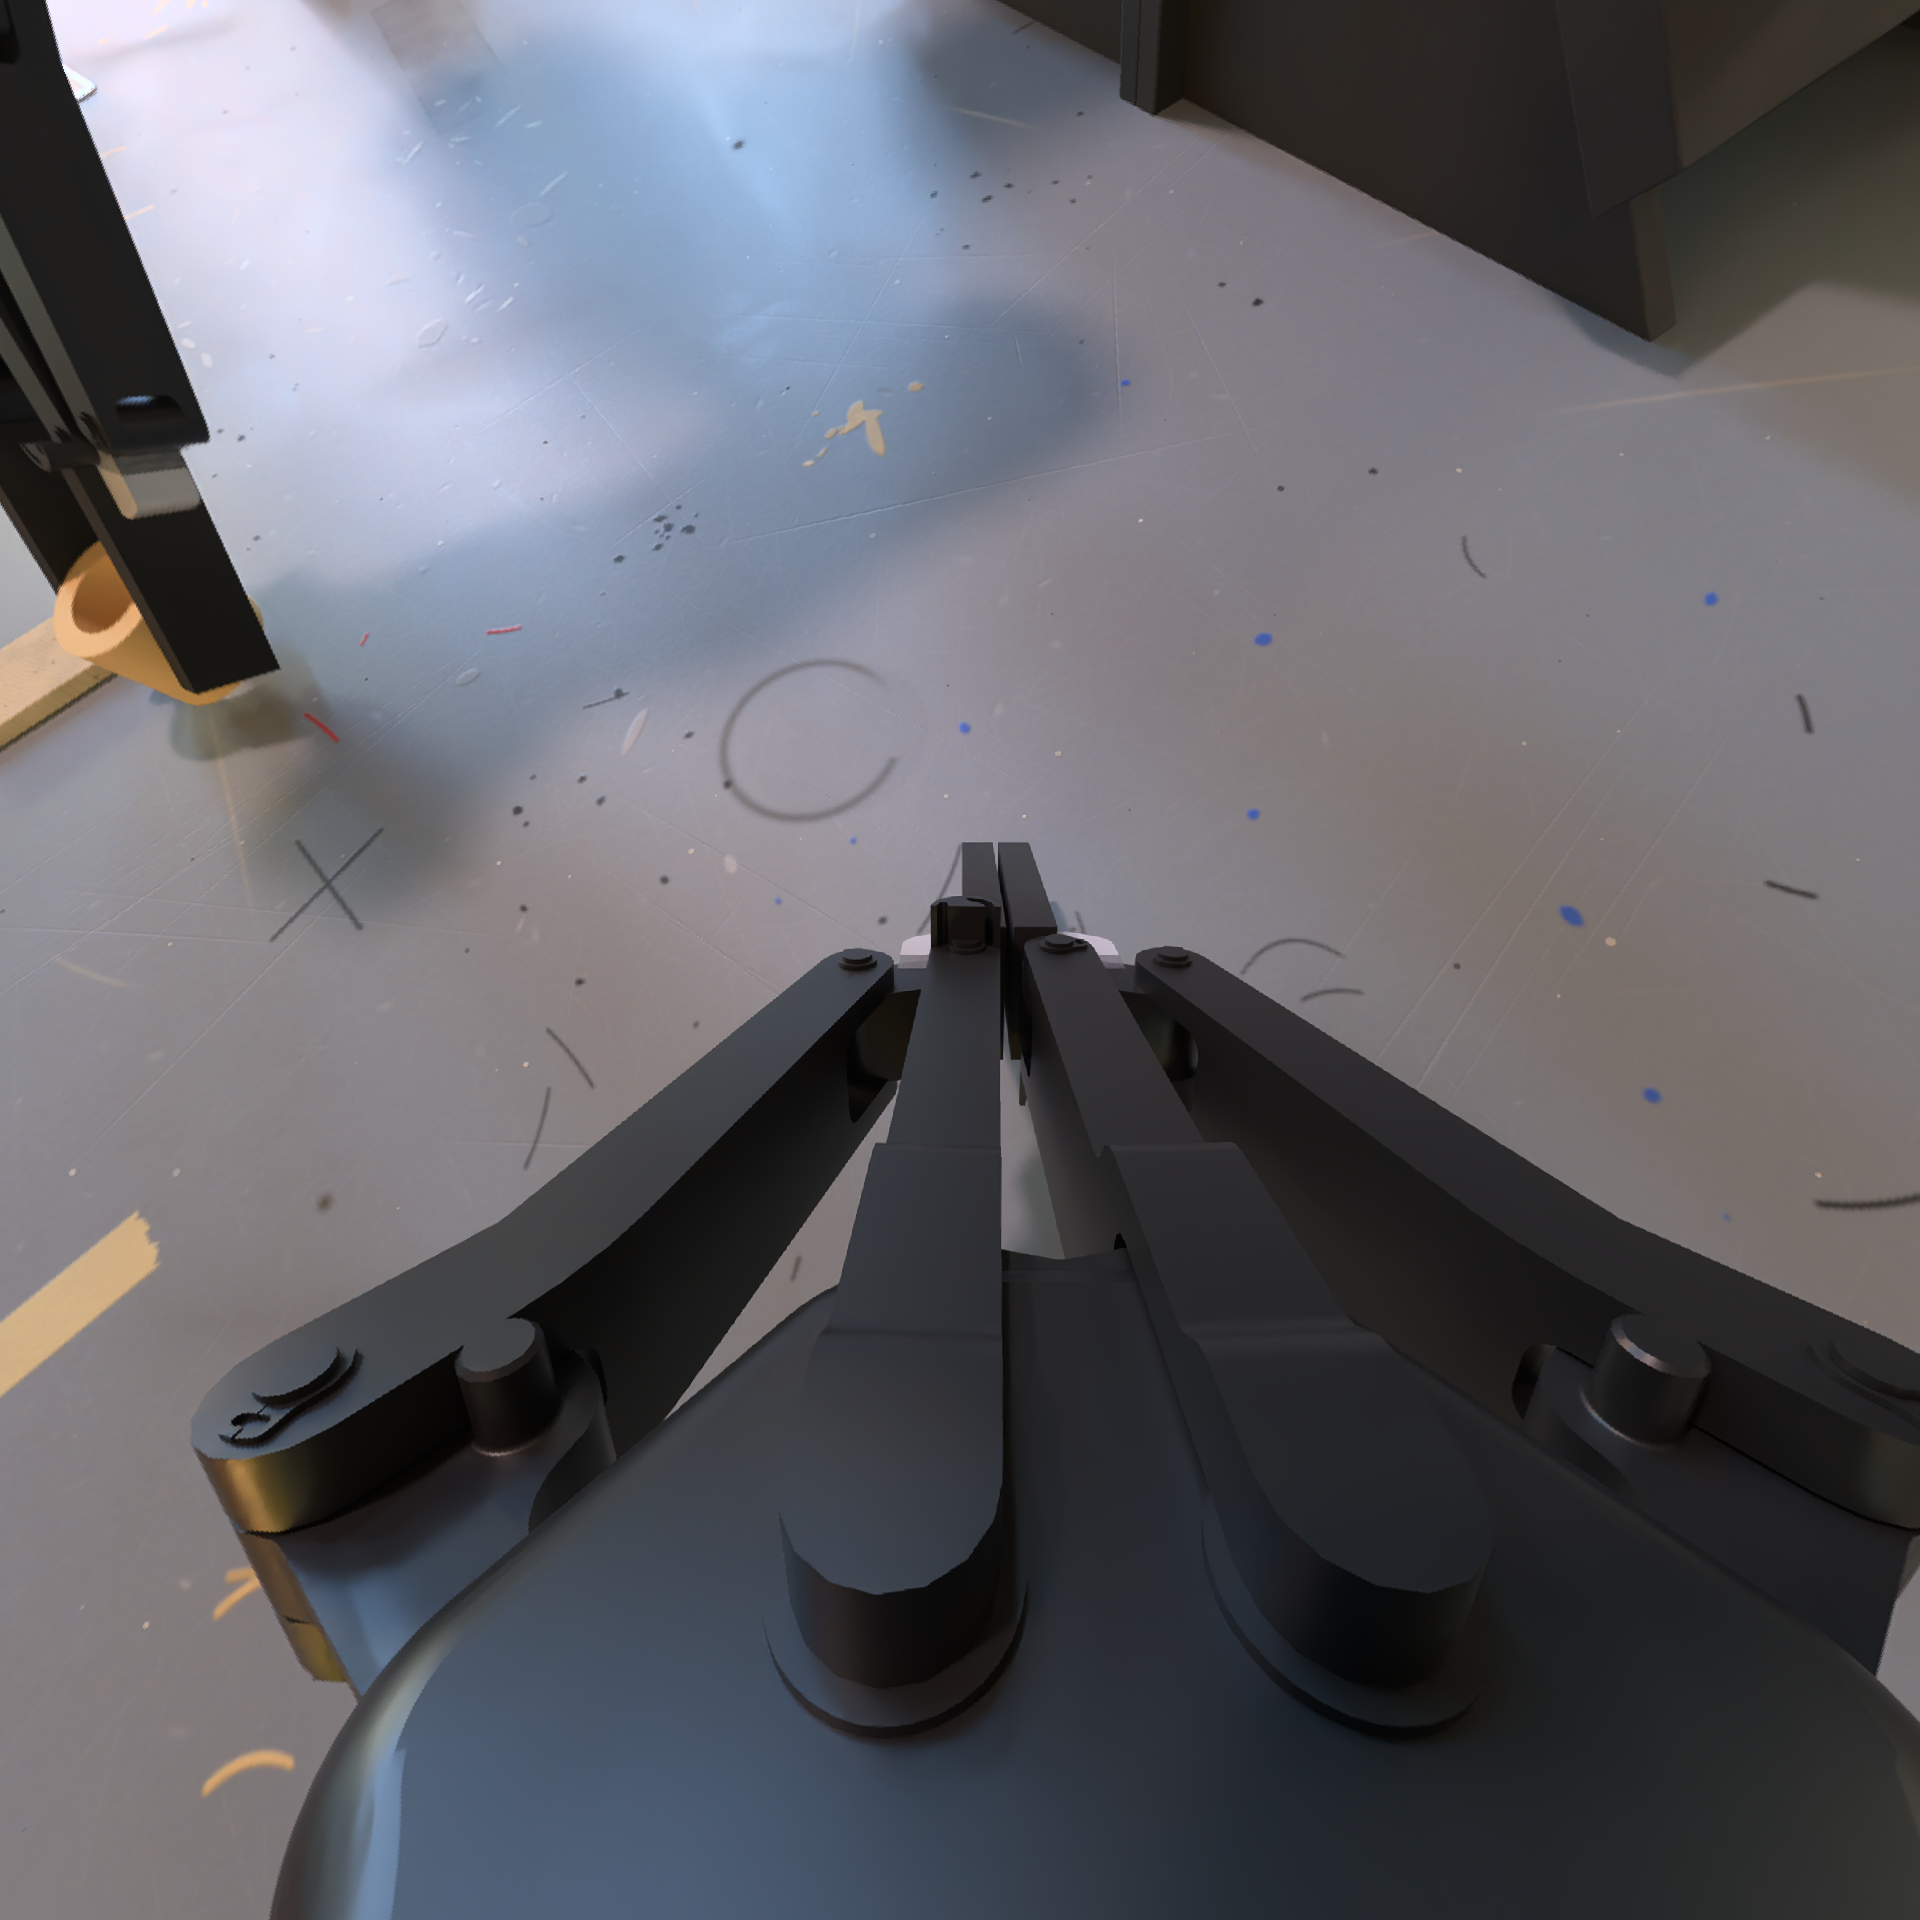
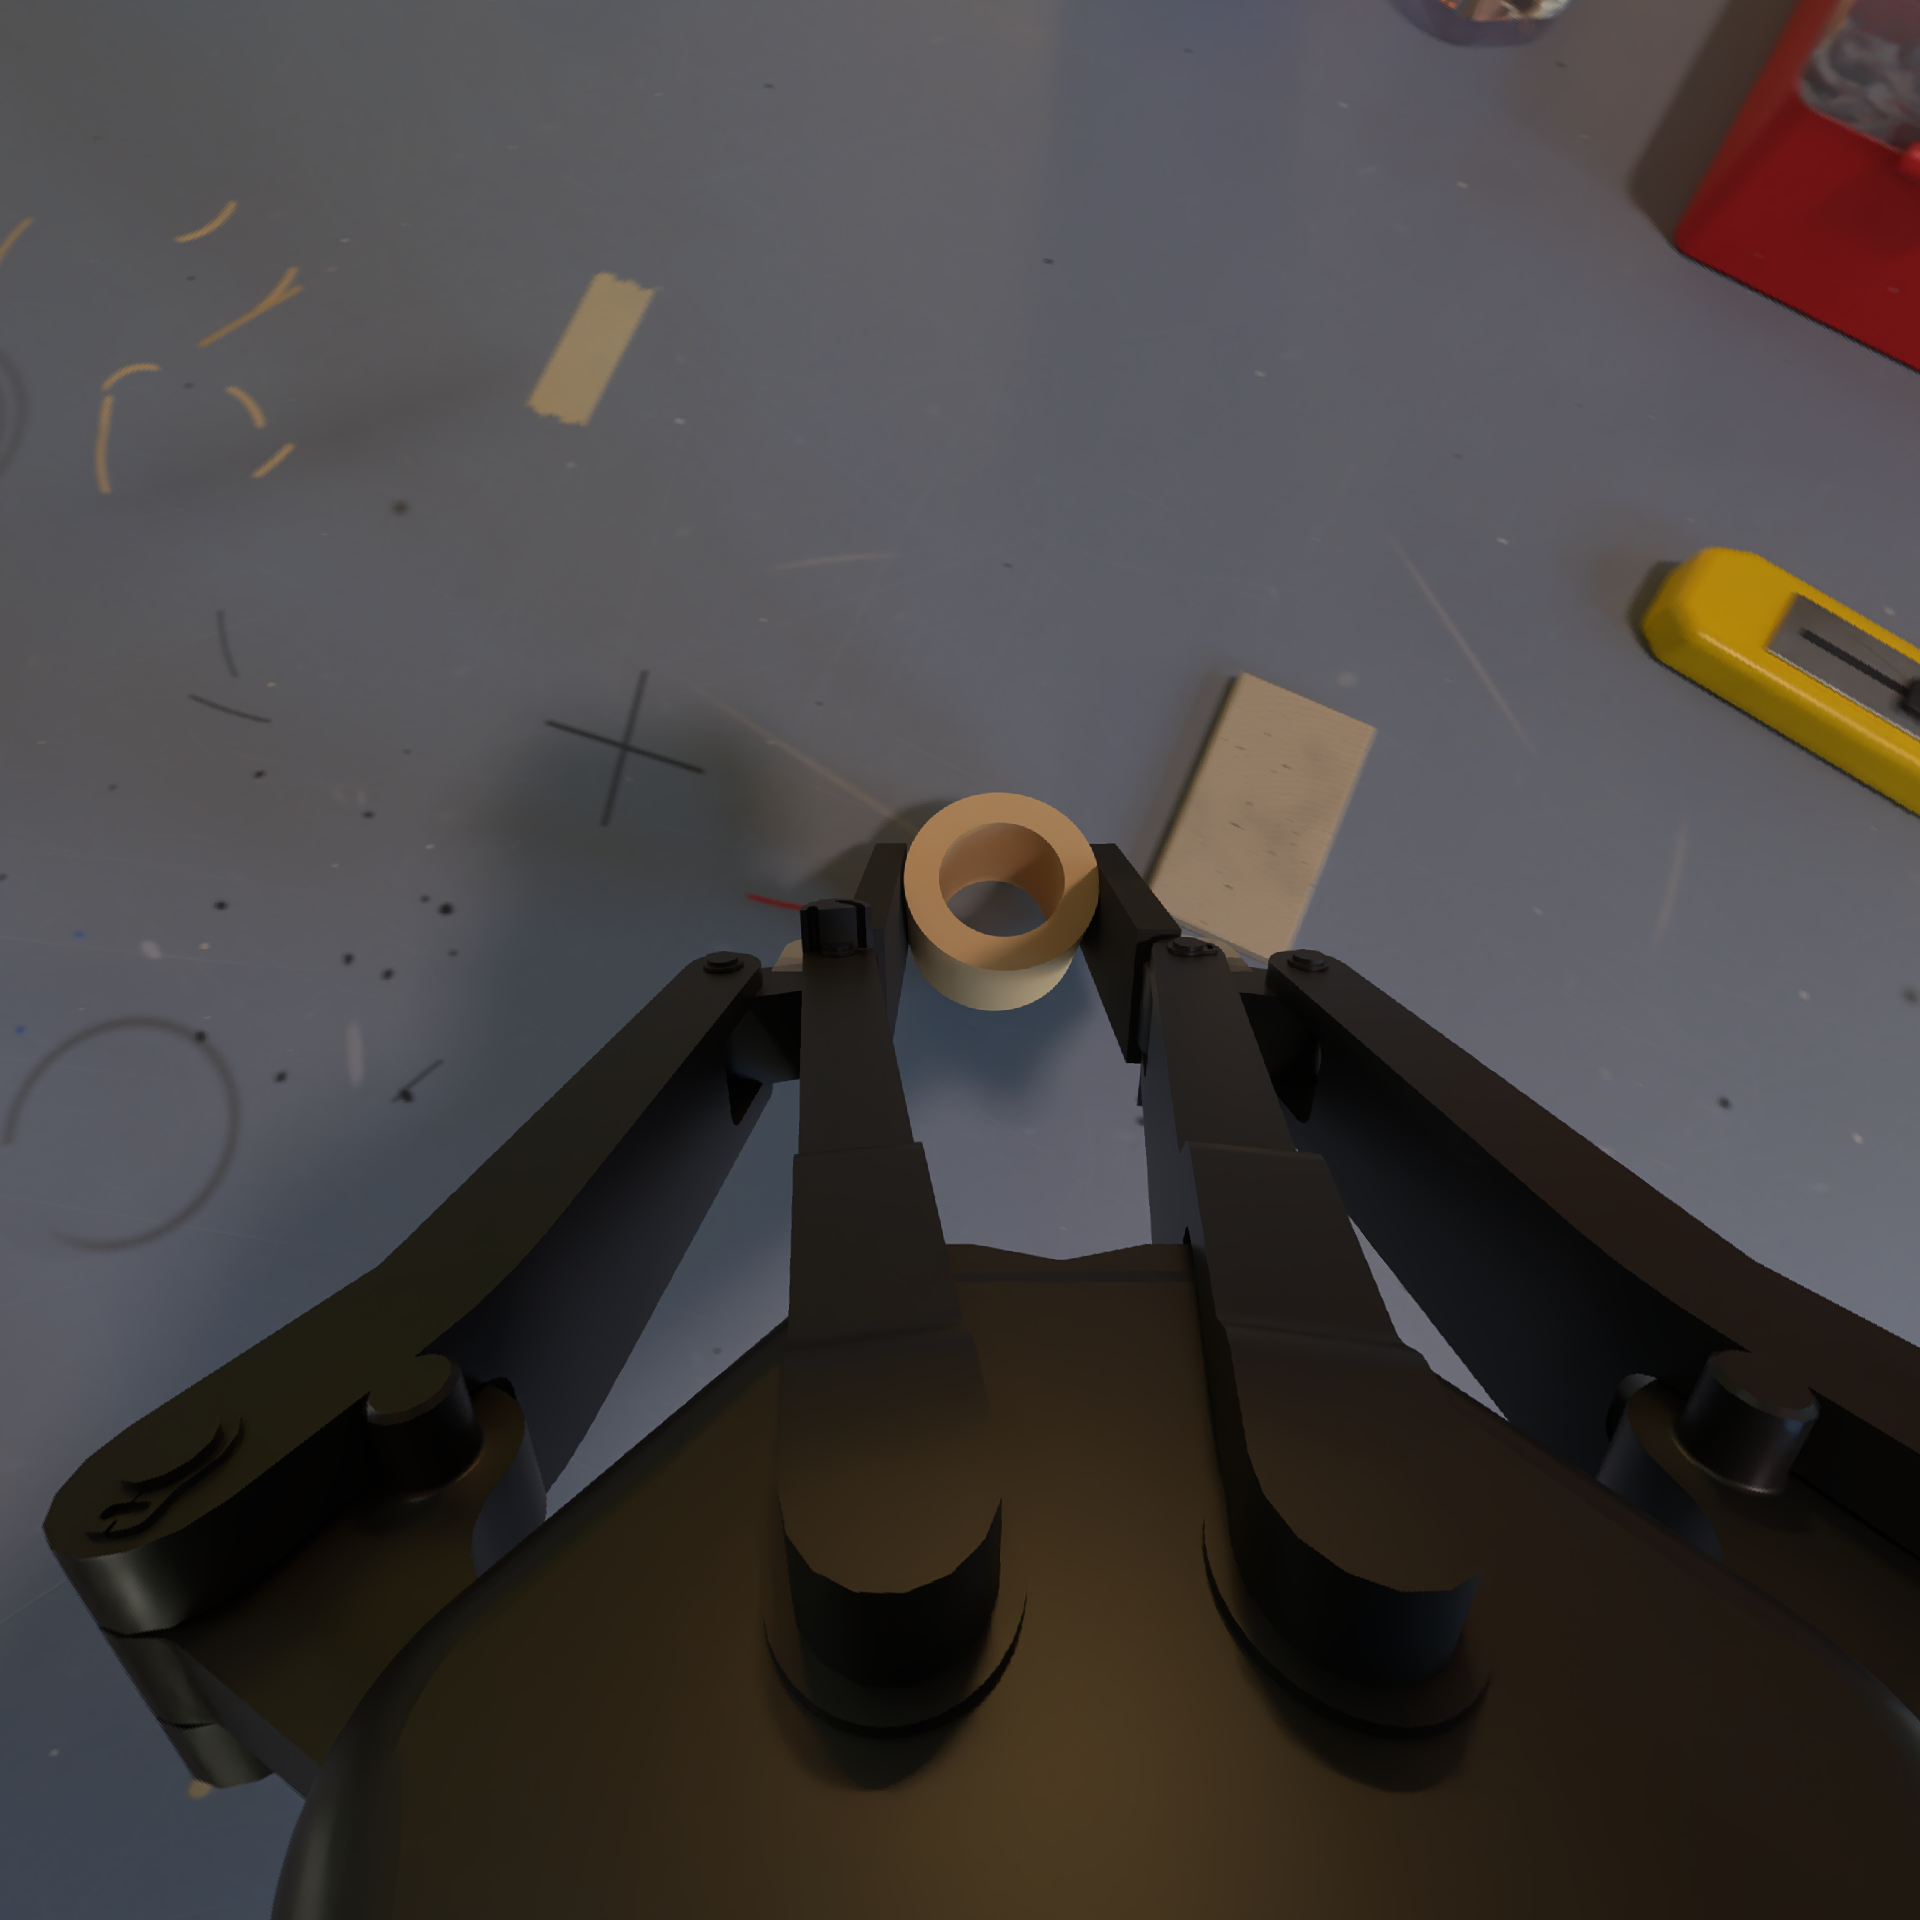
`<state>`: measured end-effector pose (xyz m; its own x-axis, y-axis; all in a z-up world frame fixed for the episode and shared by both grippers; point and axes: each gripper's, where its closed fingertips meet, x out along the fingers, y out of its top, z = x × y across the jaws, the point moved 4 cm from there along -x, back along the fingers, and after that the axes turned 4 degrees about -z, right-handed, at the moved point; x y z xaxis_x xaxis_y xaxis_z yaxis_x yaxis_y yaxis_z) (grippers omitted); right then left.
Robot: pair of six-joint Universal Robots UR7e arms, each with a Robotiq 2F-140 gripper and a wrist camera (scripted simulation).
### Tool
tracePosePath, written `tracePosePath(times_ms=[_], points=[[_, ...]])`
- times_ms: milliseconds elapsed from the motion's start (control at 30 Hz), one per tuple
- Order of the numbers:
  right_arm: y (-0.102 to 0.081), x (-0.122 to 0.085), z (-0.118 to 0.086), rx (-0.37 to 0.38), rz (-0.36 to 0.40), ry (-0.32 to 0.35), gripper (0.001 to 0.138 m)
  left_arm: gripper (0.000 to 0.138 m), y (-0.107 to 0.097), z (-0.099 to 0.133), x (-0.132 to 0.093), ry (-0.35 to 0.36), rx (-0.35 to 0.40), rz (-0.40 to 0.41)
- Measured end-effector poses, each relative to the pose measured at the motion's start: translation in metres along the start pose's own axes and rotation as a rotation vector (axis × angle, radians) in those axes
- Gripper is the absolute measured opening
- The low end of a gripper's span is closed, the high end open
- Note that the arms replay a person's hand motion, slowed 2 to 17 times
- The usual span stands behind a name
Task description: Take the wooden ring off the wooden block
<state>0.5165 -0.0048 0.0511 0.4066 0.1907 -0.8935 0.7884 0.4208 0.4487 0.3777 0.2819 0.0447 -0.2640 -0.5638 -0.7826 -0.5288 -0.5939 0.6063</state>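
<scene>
While our right gripper (image 2: 1000, 914) pinches the wooden ring (image 2: 1000, 912) from both sides, one finger at nine o'clock of the ring and one at three o'clock, the ring sits off the wooden block (image 2: 1262, 816), which lies flat on the grey table (image 2: 935, 416) just beside it at about two o'clock. From the left wrist view we cannot tell whether the ring's low edge touches the table. We judge the ring light, rigid and smooth, so it may slip if the squeeze loosens; the curved outer wall, where we grip it, looks the best place to take hold. Our left gripper (image 1: 995, 883) hangs apart over bare table, its fingers pressed together on nothing. Counting, we find one ring, one block and two grippers. Elsewhere in the right wrist view we count one yellow utility knife (image 2: 1787, 670) at three o'clock, one red box (image 2: 1808, 197) at one o'clock and one strip of tape (image 2: 592, 348) at eleven o'clock.
</scene>
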Motion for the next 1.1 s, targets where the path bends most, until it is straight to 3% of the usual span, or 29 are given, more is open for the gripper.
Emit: tracePosePath(times_ms=[100, 200, 500, 667, 800, 967, 1100], points=[[-0.009, -0.004, 0.012, 0.012, -0.013, -0.013, 0.045, 0.001, 0.0, 0.0, 0.0, 0.002, -0.002, 0.0], [-0.021, -0.01, 0.004, -0.027, -0.051, -0.002, 0.045, 0.002, -0.001, -0.001, 0.0, 0.004, -0.003, 0.001], [-0.041, -0.024, -0.077, -0.226, -0.126, 0.126, 0.045, 0.001, -0.002, -0.003, -0.001, -0.004, -0.007, 0.004], [-0.028, -0.018, -0.099, -0.334, -0.152, 0.106, 0.045, 0.001, -0.002, -0.003, -0.001, -0.016, -0.003, -0.005], [-0.004, -0.007, -0.085, -0.304, -0.105, 0.072, 0.045, 0.001, -0.002, -0.002, -0.002, -0.022, 0.002, -0.013], [0.023, 0.009, -0.041, -0.166, -0.023, 0.059, 0.045, 0.001, -0.002, -0.002, -0.002, -0.011, 0.009, -0.019], [0.029, 0.014, -0.008, -0.096, 0.002, 0.042, 0.045, 0.001, -0.002, -0.002, -0.002, -0.007, 0.007, -0.02]])
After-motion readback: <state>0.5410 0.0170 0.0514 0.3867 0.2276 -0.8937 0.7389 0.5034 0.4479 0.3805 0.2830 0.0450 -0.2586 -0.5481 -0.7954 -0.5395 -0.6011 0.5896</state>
